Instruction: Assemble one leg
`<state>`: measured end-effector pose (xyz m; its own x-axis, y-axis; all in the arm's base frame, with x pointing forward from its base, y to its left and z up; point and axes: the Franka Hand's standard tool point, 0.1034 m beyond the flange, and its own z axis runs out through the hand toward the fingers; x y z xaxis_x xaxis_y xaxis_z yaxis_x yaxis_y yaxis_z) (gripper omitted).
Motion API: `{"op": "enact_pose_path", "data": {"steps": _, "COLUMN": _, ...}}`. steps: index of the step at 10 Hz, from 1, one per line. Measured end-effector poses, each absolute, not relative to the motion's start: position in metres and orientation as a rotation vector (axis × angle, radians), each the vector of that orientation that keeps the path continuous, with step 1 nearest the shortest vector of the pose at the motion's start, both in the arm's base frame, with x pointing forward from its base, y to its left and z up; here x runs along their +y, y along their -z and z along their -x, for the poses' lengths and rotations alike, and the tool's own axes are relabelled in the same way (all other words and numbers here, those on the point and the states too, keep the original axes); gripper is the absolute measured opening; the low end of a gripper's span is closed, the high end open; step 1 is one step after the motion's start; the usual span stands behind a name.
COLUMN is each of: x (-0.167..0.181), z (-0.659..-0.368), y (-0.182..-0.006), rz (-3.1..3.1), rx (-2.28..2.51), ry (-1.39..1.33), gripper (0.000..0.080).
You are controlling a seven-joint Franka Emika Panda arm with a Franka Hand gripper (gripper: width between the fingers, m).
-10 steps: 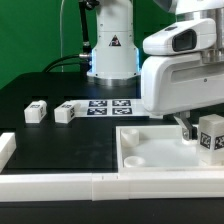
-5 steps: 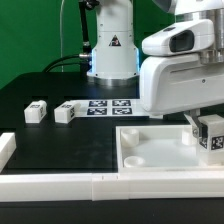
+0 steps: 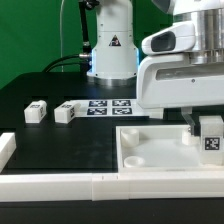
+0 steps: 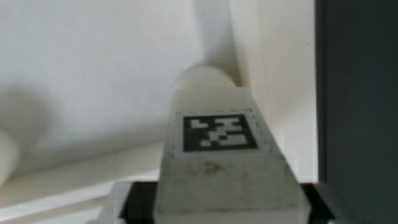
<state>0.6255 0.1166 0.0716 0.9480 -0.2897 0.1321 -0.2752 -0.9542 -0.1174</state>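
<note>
Tool (image 3: 200,132) closed on the leg (image 3: 211,136), holding it over the exterior view's right side of the white tray-like part (image 3: 150,150); whether the leg touches the tray cannot be told. The leg is a small white blocky peg with one black-and-white square tag, seen close in the wrist view (image 4: 221,135), clamped between dark fingers (image 4: 146,201). Legs counted: four, namely the gripped one and three loose legs (image 3: 36,112) (image 3: 66,112) standing on the black desk (image 3: 60,145). One marker board (image 3: 109,105) lies just beside them. One tray-like part.
</note>
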Motion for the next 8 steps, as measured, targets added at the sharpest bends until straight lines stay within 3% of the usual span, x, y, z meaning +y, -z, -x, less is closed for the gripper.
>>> {"op": "enact_pose_path", "data": {"steps": 4, "x": 0.1132, "z": -0.625, "y": -0.0714, "rz": 2.75, "rx": 1.221, "ry": 0.169, "gripper": 0.0291}}
{"op": "enact_pose_path", "data": {"steps": 8, "x": 0.1119, "z": -0.6238, "y": -0.0712, "rz": 2.552, "rx": 1.57, "ry": 0.136, "gripper": 0.0291}}
